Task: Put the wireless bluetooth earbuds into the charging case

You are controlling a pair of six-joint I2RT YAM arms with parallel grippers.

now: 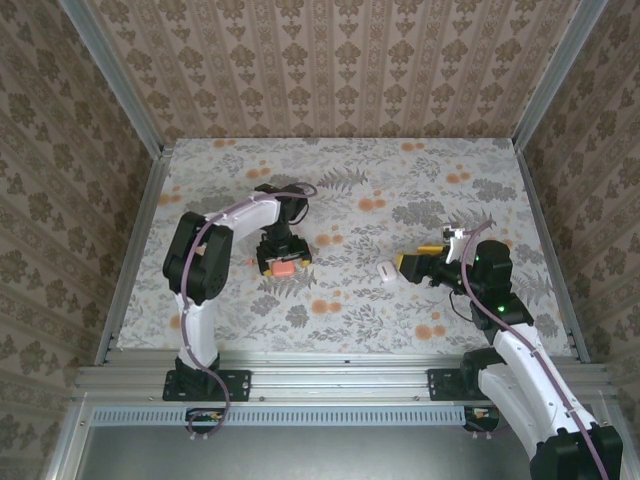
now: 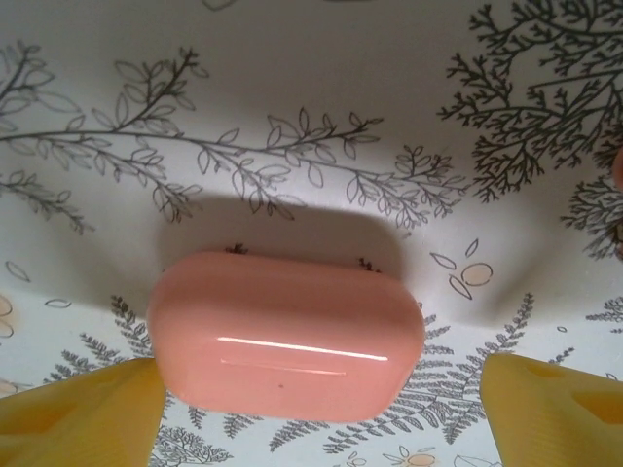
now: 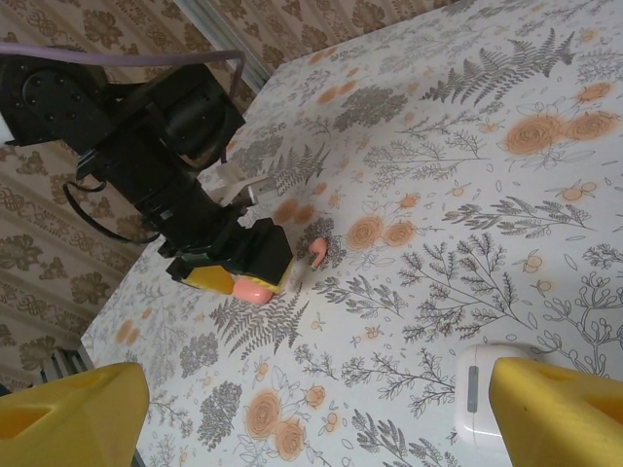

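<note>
Your left gripper [image 2: 317, 377] stands spread around the shut pink case [image 2: 287, 336], not clamping it; your right gripper [image 3: 316, 384] gapes just beside the white case [image 3: 474, 394]. A pink earbud [image 3: 317, 252] lies loose on the table [image 3: 458, 321], so insertion looks unstarted.

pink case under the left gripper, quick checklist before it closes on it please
1. Pink case inside left gripper: ok.
2. Left jaws open: ok.
3. Case centred: not ok, nearer one finger.
4. Lid open: not ok, looks shut.
5. Coral-pink earbud in sight beside it: ok.
6. Right gripper apart, open, by white case: ok.
</note>
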